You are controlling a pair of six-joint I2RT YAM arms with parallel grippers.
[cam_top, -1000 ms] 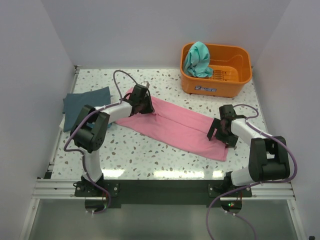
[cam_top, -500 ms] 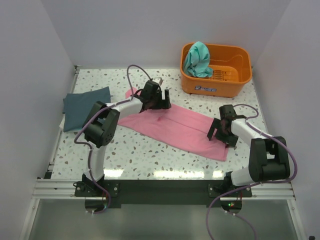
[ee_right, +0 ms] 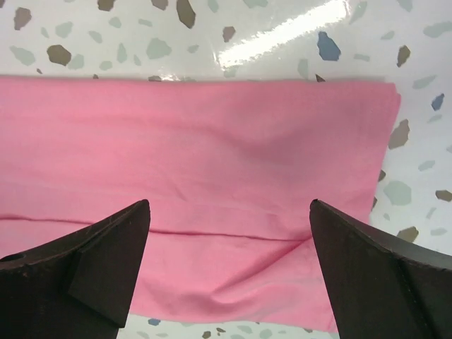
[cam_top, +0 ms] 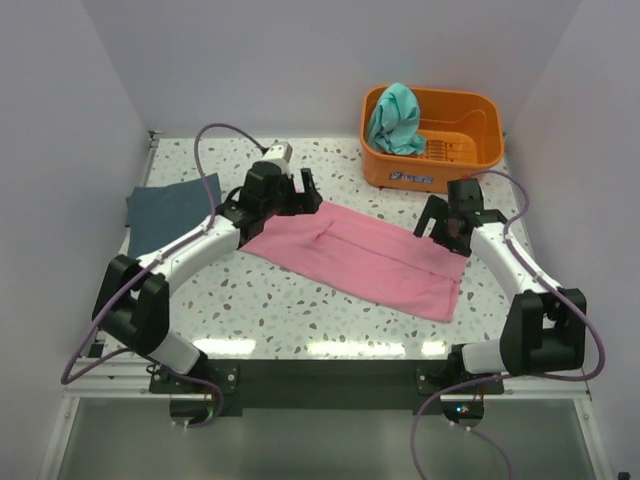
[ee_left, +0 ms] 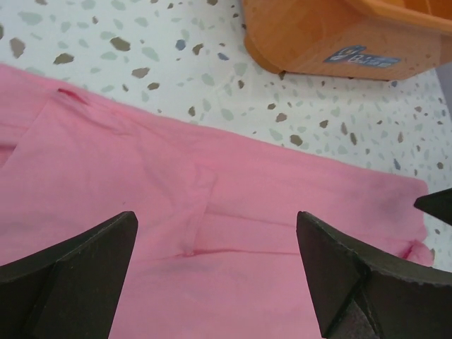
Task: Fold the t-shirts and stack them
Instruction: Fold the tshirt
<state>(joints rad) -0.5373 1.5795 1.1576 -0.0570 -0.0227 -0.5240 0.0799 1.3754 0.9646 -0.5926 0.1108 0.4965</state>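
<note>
Pink t-shirt (cam_top: 350,255) flat on the speckled tabletop (cam_top: 290,315), folded into a long band, slanted from far left to near right. Above its far-left end, left hand (cam_top: 306,193): fingers spread wide, gripping nothing, only pink cloth with a creased fold in the gap below. Above its right end, near the far edge of the band, right hand (cam_top: 447,228): likewise spread wide and gripping nothing. Contact of either hand's fingertips with the cloth: none. Dark slate t-shirt (cam_top: 165,210) folded flat at the left edge of the tabletop, close to the pink one's far-left end, partly behind the left arm. Teal t-shirt (cam_top: 395,118) bunched inside the orange basket (cam_top: 470,150), draped over its left rim, at the far right of the tabletop, just beyond the pink band.
</note>
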